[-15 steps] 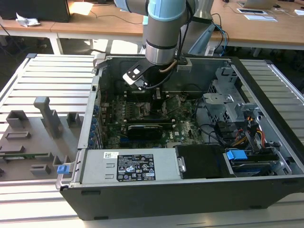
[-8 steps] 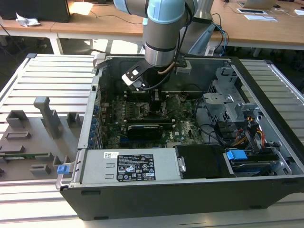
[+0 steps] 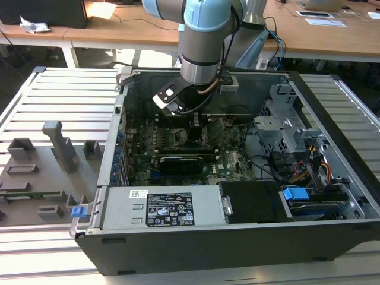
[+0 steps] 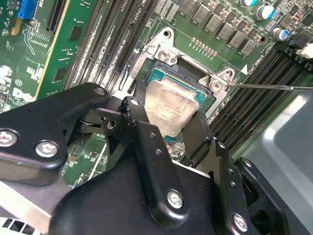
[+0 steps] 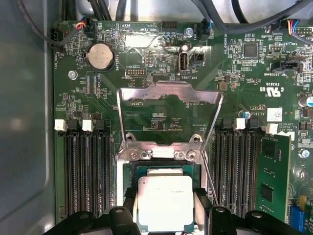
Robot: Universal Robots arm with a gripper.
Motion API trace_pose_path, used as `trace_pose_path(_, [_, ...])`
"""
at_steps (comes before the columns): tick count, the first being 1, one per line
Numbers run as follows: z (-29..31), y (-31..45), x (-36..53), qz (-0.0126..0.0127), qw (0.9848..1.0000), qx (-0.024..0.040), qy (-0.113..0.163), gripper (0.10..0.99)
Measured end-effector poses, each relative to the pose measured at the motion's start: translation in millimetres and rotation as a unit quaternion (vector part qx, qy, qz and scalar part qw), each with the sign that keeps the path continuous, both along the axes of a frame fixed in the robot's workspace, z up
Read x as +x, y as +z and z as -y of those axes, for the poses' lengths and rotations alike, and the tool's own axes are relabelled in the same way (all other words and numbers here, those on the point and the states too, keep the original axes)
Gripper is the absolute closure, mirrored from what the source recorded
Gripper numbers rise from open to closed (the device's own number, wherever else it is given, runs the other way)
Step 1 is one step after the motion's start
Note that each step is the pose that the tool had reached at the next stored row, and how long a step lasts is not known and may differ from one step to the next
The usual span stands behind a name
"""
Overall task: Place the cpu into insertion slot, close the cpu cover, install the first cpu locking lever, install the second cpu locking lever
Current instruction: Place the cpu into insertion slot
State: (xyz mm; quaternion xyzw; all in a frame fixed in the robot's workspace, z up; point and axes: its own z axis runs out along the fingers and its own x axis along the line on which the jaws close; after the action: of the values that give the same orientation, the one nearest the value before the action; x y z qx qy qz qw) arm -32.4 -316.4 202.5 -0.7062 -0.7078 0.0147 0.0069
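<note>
Green mobo (image 5: 234, 73), pincer (image 5: 165, 211) clamping cpu (image 5: 165, 199) flat — top up — over insertion slot (image 4: 193, 68), cpu cover (image 5: 168, 91) raised

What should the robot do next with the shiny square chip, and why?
Probably ease the cpu straight down. The end effector grips it right over the insertion slot, lined up with it, and the cpu cover stands open, out of the way.

I count one flat square silver-grey metal cpu (image 5: 165, 200), one thin dark silver square-windowed metal cpu cover (image 5: 168, 91), two bright round screws (image 5: 133, 155) at its hinge, one round silver coin battery (image 5: 100, 55), one long green memory card (image 5: 272, 176), and, in the exterior view, two light blue plastic tabs (image 3: 295, 193)
</note>
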Motion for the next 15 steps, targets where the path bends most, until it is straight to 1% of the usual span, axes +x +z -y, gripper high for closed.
trace_pose_path(4, [-1.6,-1.4,0.5,-0.0001,1.0,-0.0001,0.0,0.545])
trace_pose_path(12, [-1.8,-3.1,0.6,0.0001,1.0,0.0002,0.0,0.545])
trace_pose_path(13, [-1.8,-3.2,0.6,0.0001,1.0,0.0002,0.0,0.533])
trace_pose_path(14, [-1.7,-3.0,0.6,0.0,1.0,0.0,0.0,0.475])
trace_pose_path(15, [-1.8,-1.2,0.6,0.0,1.0,-0.0015,-0.001,0.408])
